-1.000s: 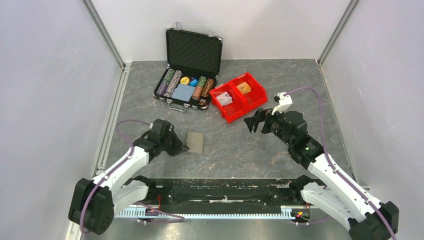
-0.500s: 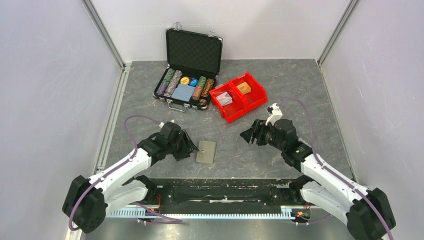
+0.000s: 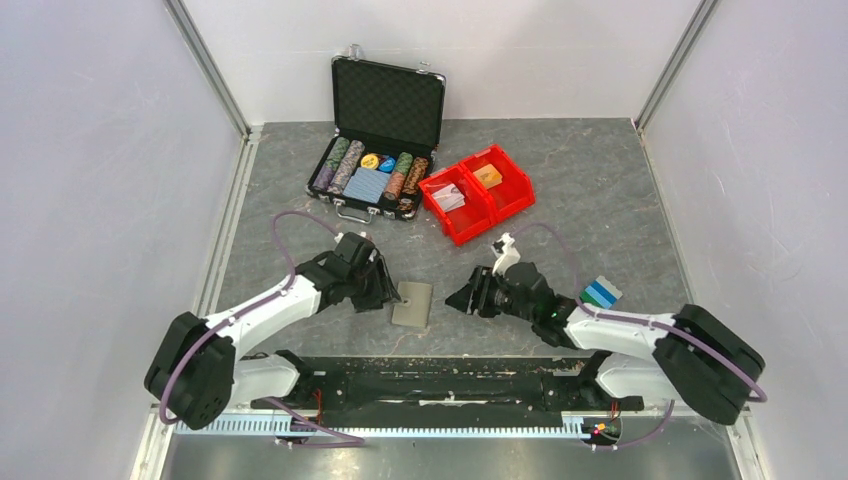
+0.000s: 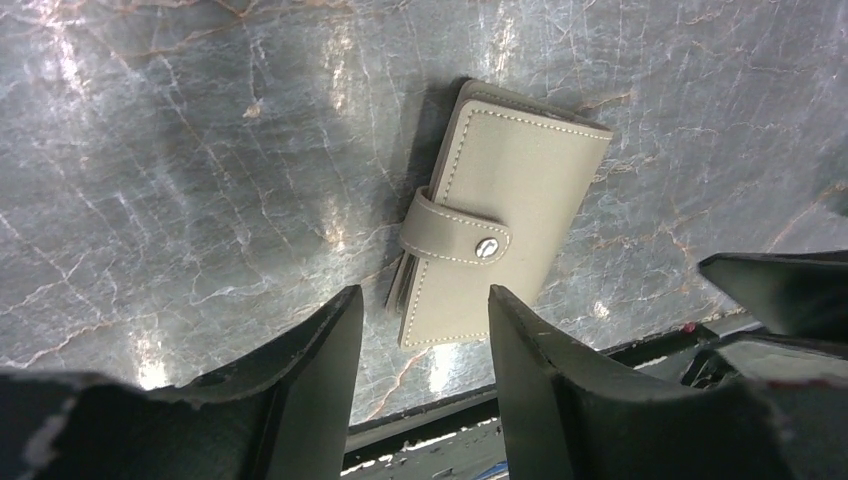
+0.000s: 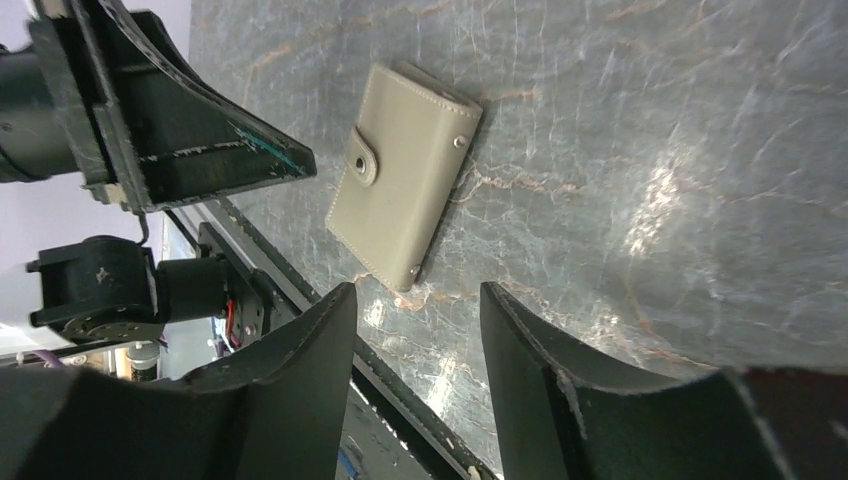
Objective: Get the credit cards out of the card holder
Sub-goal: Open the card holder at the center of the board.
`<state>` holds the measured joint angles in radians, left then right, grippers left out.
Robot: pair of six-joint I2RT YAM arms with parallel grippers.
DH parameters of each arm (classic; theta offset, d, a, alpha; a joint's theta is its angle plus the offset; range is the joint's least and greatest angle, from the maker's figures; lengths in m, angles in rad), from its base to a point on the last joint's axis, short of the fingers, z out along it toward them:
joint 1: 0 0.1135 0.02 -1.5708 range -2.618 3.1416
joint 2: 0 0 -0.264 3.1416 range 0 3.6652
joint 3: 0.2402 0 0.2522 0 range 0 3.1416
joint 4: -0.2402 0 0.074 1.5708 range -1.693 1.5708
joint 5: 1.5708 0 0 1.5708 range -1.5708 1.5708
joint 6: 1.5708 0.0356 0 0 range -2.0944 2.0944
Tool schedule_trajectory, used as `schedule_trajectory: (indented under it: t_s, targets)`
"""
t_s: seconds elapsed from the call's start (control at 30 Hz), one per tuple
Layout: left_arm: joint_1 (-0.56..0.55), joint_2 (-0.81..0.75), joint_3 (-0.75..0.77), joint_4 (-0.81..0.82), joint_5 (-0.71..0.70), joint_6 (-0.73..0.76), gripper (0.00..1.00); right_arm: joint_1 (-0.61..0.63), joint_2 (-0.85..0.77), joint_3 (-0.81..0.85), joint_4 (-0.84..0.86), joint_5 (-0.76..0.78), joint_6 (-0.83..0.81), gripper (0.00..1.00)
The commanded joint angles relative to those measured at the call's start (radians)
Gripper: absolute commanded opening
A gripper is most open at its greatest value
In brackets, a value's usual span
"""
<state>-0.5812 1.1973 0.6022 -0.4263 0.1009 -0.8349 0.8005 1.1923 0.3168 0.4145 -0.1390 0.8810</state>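
Open and empty, left gripper and right gripper flank the card holder.
We pin one edge, then lift the strap (it's snapped shut).

1. the flat grey-beige stitched card holder lies closed, strap snapped; its inside is hidden.
2. the white right arm covers the near edge of the blue-and-teal striped cards.
3. the packs in the red plastic bins are too small to read.
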Motion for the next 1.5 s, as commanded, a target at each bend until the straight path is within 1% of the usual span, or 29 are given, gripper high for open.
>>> schedule_trajectory:
  t_s: [0.0,0.17,0.3,0.43,0.63,0.9,0.97,1.0,1.17,1.2,1.3,1.47]
  targets:
    - [0.009,0.026,-0.003,0.082,0.058,0.062,0.55,0.069,0.087,0.039,0.124,0.106,0.075,0.5]
    - [0.009,0.052,-0.068,0.175,0.129,0.035,0.51,0.111,0.197,0.049,0.176,0.133,0.141,0.47]
    - [0.009,0.056,-0.107,0.222,0.167,0.027,0.49,0.138,0.27,0.07,0.233,0.151,0.141,0.46]
    - [0.008,0.055,-0.133,0.255,0.196,0.022,0.47,0.154,0.319,0.115,0.195,0.159,0.118,0.47]
    - [0.009,0.067,-0.169,0.34,0.25,-0.015,0.42,0.157,0.41,0.165,0.17,0.167,0.104,0.46]
    - [0.009,0.086,-0.173,0.367,0.272,-0.033,0.38,0.157,0.472,0.191,0.191,0.176,0.107,0.42]
    - [0.009,0.086,-0.173,0.366,0.27,-0.036,0.37,0.156,0.476,0.19,0.19,0.176,0.107,0.39]
    - [0.009,0.084,-0.173,0.366,0.269,-0.038,0.37,0.156,0.476,0.188,0.19,0.176,0.106,0.34]
    - [0.009,0.06,-0.158,0.344,0.257,-0.043,0.39,0.146,0.445,0.161,0.242,0.163,0.083,0.02]
    - [0.009,0.054,-0.146,0.32,0.25,-0.041,0.4,0.142,0.431,0.148,0.264,0.159,0.077,0.0]
    - [0.009,0.022,-0.097,0.227,0.216,-0.025,0.46,0.137,0.369,0.117,0.274,0.164,0.043,0.0]
    - [0.007,-0.043,-0.004,0.116,0.176,0.0,0.57,0.137,0.262,0.108,0.193,0.202,-0.001,0.0]
